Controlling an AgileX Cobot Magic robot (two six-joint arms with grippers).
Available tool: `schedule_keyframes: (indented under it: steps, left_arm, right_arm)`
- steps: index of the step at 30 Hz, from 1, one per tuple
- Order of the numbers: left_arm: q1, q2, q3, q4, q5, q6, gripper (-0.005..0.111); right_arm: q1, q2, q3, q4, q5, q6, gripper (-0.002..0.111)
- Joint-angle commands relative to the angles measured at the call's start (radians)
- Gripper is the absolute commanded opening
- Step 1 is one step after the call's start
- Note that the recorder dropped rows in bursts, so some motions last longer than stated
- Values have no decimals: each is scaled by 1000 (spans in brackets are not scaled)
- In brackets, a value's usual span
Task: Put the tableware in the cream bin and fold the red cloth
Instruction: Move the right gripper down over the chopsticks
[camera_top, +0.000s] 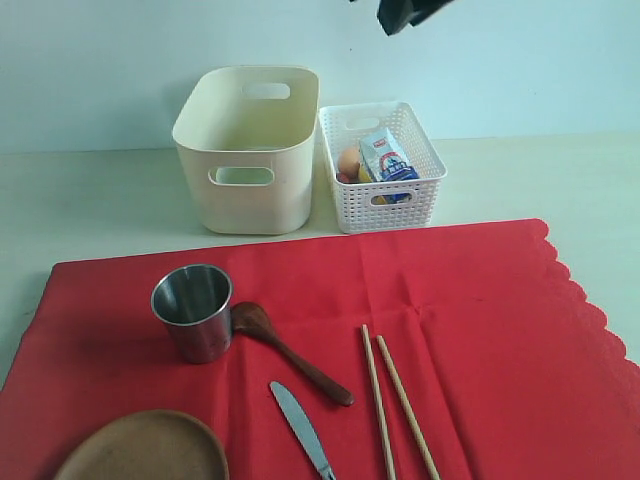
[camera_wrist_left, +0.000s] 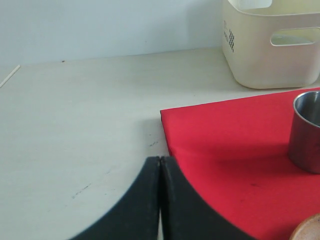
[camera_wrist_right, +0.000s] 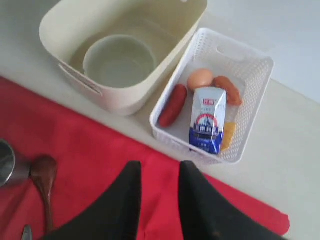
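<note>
Done: bowl (camera_wrist_right: 119, 61) sits in bin (camera_wrist_right: 117, 102) below your right pincer (camera_wrist_right: 159, 167) | To do: cup (camera_top: 193, 310), spoon (camera_top: 285, 355), knife (camera_top: 300, 428), chopsticks (camera_top: 378, 400), plate (camera_top: 145, 448), cloth (camera_top: 470, 320) unfolded | Right pincer part-open, empty; left pincer (camera_wrist_left: 160, 162) closed, empty

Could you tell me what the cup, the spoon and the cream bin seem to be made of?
The cup looks like steel: grey, shiny, reflective inside. The spoon seems to be dark wood, reddish-brown and smooth. The cream bin is probably moulded plastic: smooth walls, rounded corners, cut-out handles.

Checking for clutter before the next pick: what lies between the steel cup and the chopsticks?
The dark wooden spoon, on the red cloth, in the exterior view.
</note>
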Motion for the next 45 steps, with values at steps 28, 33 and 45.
schedule_keyframes:
  steps: [28,33,45]
  left_arm:
    - [3,-6,3,3,-8,0,0]
    - [3,-6,3,3,-8,0,0]
    - [3,-6,3,3,-8,0,0]
  right_arm:
    - [30,-24,872,298,-314,-223,68]
    - [90,19,872,296,-319,-218,71]
    - [165,109,864,218,-345,-11,71]
